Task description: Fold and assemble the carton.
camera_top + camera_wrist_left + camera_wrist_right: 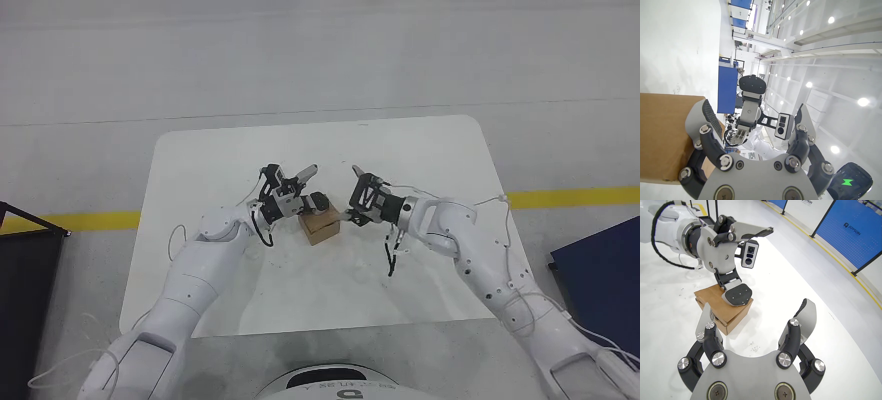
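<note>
Carton (715, 298), left fingers (737, 294) atop, right fingers (703, 313) beside

White table with rounded corners (200, 290), dark specks on its surface (754, 348), grey floor (300, 60), yellow floor line beyond the table (570, 197), black-framed stand beside the table (30, 280), blue partition panels on black feet (848, 236), round ceiling lights (863, 101).

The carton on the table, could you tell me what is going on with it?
The two-armed robot is assembling a small brown carton on the white table. The left claw, open, presses one finger pad on its top; the right claw, also open, has a finger against its side. Neither grips it.
</note>
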Robot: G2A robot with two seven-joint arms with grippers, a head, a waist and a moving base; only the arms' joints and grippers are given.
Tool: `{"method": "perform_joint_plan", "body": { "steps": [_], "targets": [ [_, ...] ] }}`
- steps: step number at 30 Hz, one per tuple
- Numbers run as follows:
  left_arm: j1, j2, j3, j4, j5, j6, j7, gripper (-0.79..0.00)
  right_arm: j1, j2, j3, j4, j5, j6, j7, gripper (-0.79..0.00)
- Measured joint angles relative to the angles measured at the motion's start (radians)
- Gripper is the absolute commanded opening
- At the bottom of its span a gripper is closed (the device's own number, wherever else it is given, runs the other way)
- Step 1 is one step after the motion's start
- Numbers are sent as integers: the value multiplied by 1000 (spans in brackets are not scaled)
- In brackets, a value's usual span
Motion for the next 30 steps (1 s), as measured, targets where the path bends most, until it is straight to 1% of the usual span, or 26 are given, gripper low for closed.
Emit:
{"method": "perform_joint_plan", "body": {
  "steps": [4, 6, 7, 9, 10, 18, 21, 22, 23, 25, 26, 28, 30],
  "targets": [
    [3, 0, -1, -2, 0, -4, 0, 0, -4, -10, -10, -2, 1, 75, 4, -40],
    [4, -1, -1, -4, 0, -4, 1, 0, 3, -13, -18, 4, -17, 85, 28, -34],
    [5, -1, -1, -5, 0, -4, 1, 0, 8, -13, -30, 9, -44, 65, 64, 0],
    [6, -1, -2, -6, 1, -3, 2, 0, 19, -12, -44, 13, -80, 10, 109, 0],
    [6, -1, -2, -7, 2, -3, 3, 0, 19, -12, -42, 15, -81, -4, 112, 0],
    [7, 0, -4, -14, 7, 1, 3, 0, -2, -11, -6, -19, -43, 5, 52, 0],
    [12, 0, -17, -28, -25, -4, -10, 0, -13, -10, 8, -27, -27, 1, 31, -9],
    [16, 2, -27, -36, -40, -10, -14, 0, -16, -10, 15, -29, -18, -1, 24, -46],
    [19, 3, -37, -43, -51, -15, -16, 0, -17, -10, 20, -30, -12, -2, 21, -148],
    [29, 12, -71, -58, -68, -25, -16, 0, -19, -9, 30, -32, -4, -6, 18, -474],
    [34, 17, -93, -64, -73, -32, -13, 0, -19, -9, 32, -33, -3, -7, 18, -785],
    [52, 36, -162, -89, -83, -48, -6, 0, -20, -10, 35, -32, 1, -15, 18, -785],
    [80, 53, -231, -132, -108, -54, -20, 0, -18, -10, 33, -31, 2, -30, 23, -785]
  ]
}}
